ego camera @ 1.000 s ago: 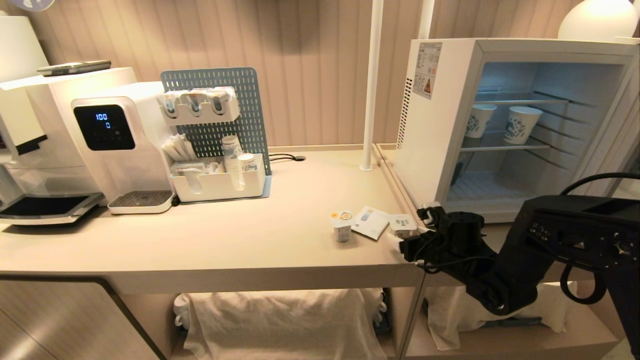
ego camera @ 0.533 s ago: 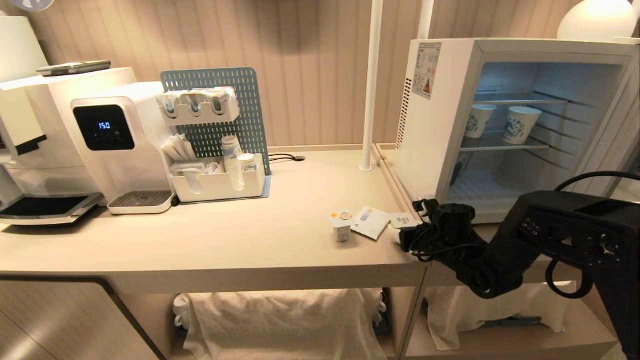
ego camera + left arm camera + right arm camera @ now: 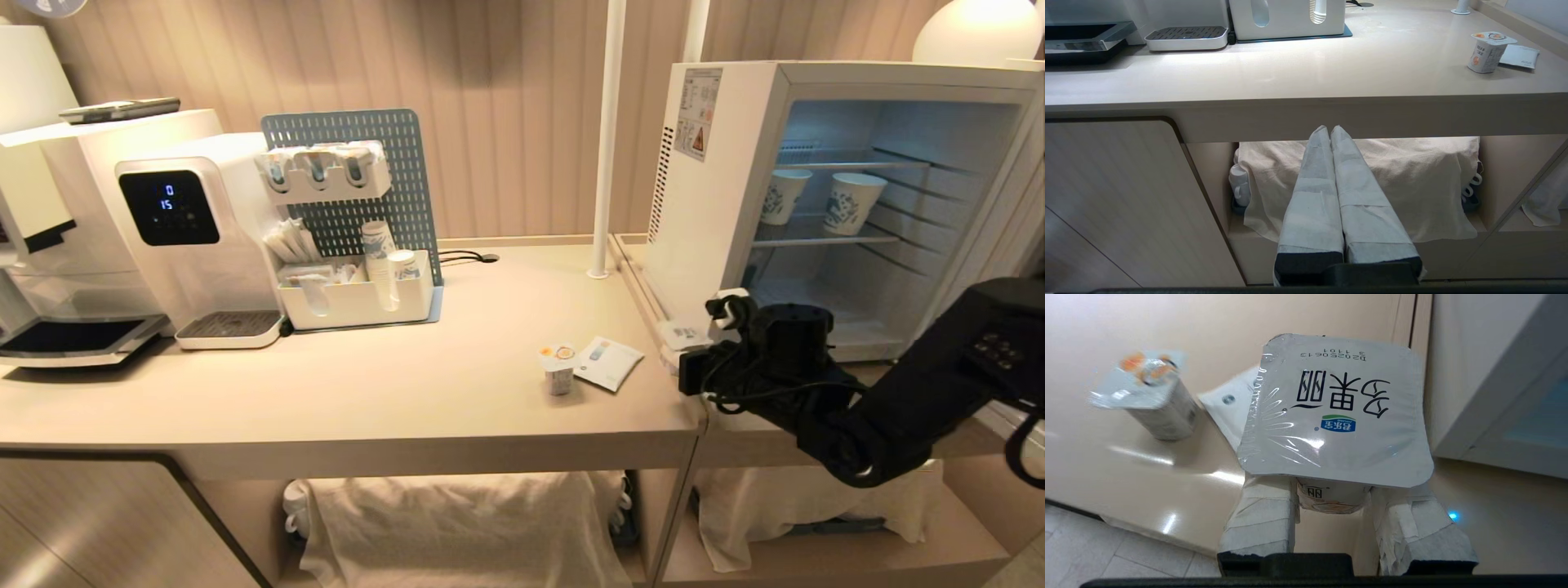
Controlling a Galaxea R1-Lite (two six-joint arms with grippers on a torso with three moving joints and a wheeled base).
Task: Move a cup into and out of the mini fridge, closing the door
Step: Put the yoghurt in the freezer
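— At right of centre in the head view: right gripper (image 3: 682, 347) clamped on a foil-lidded cup (image 3: 684, 333), raised off the counter (image 3: 408, 392) just before the lower left corner of the mini fridge (image 3: 702, 204).
— In the wrist view?
— Cup (image 3: 1331, 416) between both taped fingers (image 3: 1261, 522), lid above them. Fridge door open. Second cup (image 3: 558, 369) standing further left.
— Left gripper (image 3: 1329, 130)?
— Pressed together, parked low before the counter's edge.

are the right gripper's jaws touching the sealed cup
Touching: the right wrist view shows the right gripper with both jaws pressed against the sealed cup, no gap.
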